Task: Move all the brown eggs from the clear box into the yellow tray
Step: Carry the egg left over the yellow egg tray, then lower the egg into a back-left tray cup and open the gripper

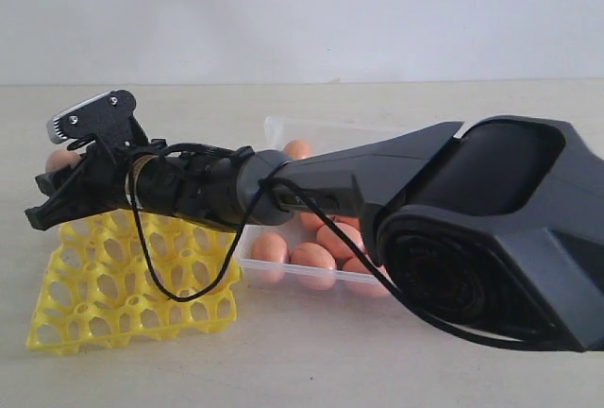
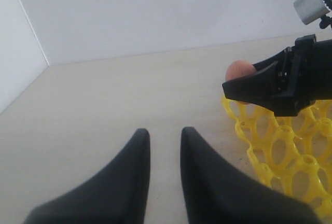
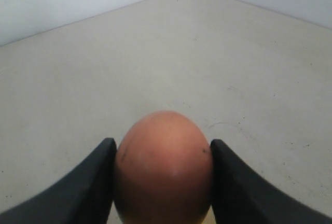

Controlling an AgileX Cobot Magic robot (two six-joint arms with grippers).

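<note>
Closest to the lens in the exterior view is the bulky black housing of the right arm (image 1: 491, 238), which stretches leftward across the clear box (image 1: 283, 129) and ends above the far left part of the yellow tray (image 1: 113, 299). Its right gripper (image 1: 38, 200) is closed around a held egg (image 1: 62, 157), seen just behind the fingers. Other brown eggs (image 1: 313, 259) lie in the box, and every tray cell that shows is bare. A slack cable (image 1: 179, 287) loops down in front of the tray. In the left wrist view, the left gripper (image 2: 165, 136) hangs over the table (image 2: 104, 105) beside the tray, jaws a narrow gap apart with nothing between them. The held egg shows beyond the other gripper's fingertip, about at the tray's corner. In the right wrist view, the egg fills the space between both fingers (image 3: 93, 182), their pads touching its sides. Only table lies beyond, so whether a cell sits squarely beneath cannot be told. The step looks like setting down. It would be best to centre over one cell first, descend slowly between the pegs and release only once the lattice bears the egg. Add no squeeze, then lift straight up so the cable does not snag a peg.
</note>
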